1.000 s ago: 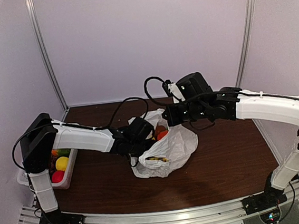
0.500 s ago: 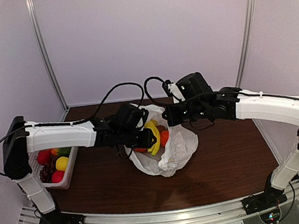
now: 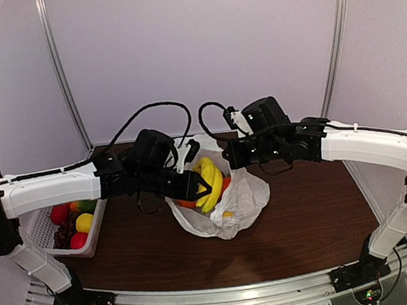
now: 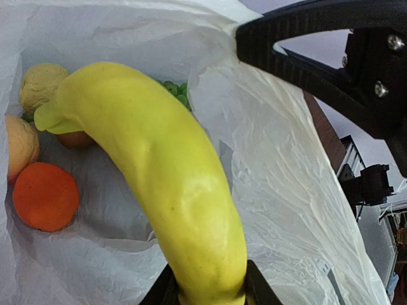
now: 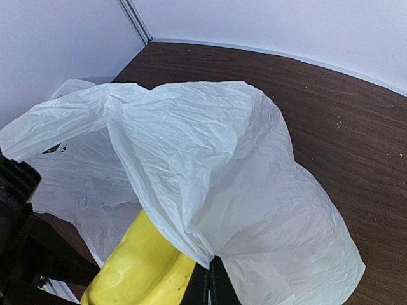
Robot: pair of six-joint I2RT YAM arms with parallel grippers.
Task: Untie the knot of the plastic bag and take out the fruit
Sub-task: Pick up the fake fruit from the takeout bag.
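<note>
Yellow toy banana bunch (image 3: 209, 175), who has it? (checker)
My left gripper (image 4: 210, 293). Jaws partly closed, clamped on the bunch's middle. It hangs just over the mouth of the thin translucent white plastic bag (image 3: 245, 195). (operator)
Right side? (checker)
My right gripper (image 5: 208, 283) is pinched fully closed on a fold of the bag's rim, holding that side up off the dark wooden tabletop (image 3: 317, 206). (operator)
Knot? (checker)
Can't find the knot in any view. The mouth gapes wide, so I judge it undone. (operator)
What's in the bag? (checker)
Round orange fruit (image 4: 44, 196), pale peach (image 4: 18, 145), dull yellow lumpy fruit (image 4: 40, 84) and a bit of green grape bunch (image 4: 176, 89), all low on the bag floor. (operator)
Handling? (checker)
Banana looks smooth, hard and light. It's curved, so an end pinch may let it swivel; mid-body across the narrow side would be safer. The round ones will likely roll or squirt out, so take them from above across the widest part. The film is flimsy and would probably collapse over the fruit if the rim drops. (operator)
Drop-off? (checker)
My guess is the white slatted plastic basket (image 3: 94, 233) on my left, well apart from the bag. (operator)
</note>
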